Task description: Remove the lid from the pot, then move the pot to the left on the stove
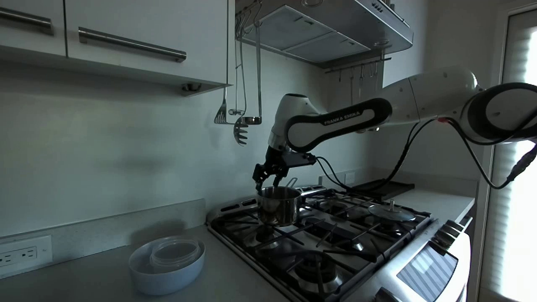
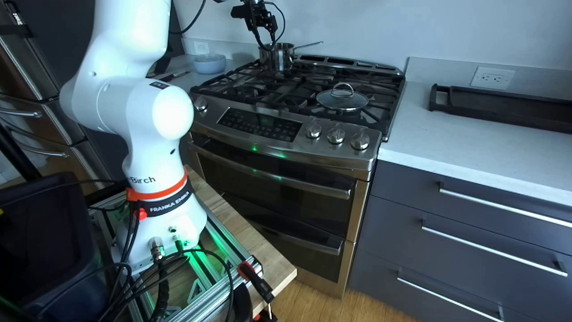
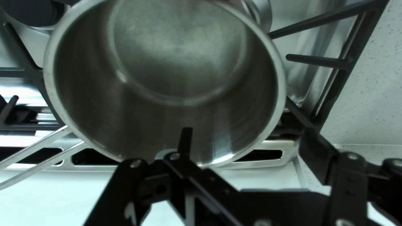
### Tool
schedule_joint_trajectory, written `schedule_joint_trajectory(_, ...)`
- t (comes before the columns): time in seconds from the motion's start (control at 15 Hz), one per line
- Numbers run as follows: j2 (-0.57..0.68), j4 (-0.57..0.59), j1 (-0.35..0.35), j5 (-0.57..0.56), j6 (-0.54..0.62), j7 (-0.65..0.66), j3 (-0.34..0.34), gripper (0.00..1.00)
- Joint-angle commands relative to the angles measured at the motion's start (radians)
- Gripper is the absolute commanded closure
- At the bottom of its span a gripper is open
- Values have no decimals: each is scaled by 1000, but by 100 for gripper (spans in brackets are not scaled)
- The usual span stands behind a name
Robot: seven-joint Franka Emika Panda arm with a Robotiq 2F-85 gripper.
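The lid (image 2: 342, 102) is already off: it lies level on the black grates (image 3: 317, 60) at the right front of the stove (image 2: 330, 154), probably so that it does not disturb the work with the pot (image 1: 277, 210). The pot stands upright at the rear left (left as one faces the stove), so I judge that the second step is nearly or completely made. The tool (image 1: 267, 186) has its fingers (image 3: 186, 138) apart and clamps nothing; one is over the open mouth, the other outside the rim, a position which would suit to pinch the side or to let it go. Whether either touches the steel, I cannot tell. The pot is a shiny, straight cylinder, with dull, faintly streaked metal inside and a handle (image 3: 34, 147) of two slim rods. The lid looks like dark glass with a metal edge and a loop (image 2: 342, 84) for lifting.
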Motion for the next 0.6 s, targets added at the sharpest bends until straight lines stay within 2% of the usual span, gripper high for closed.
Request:
schedule_joint_trajectory(0.0,-49,-92,-21,12,9,-12,3,47)
schedule_joint_trajectory(0.4,-60,-142,-37,14,44,-19,8,92)
schedule_joint_trajectory(0.53,-57,-148,-42,30,70,-23,16,99)
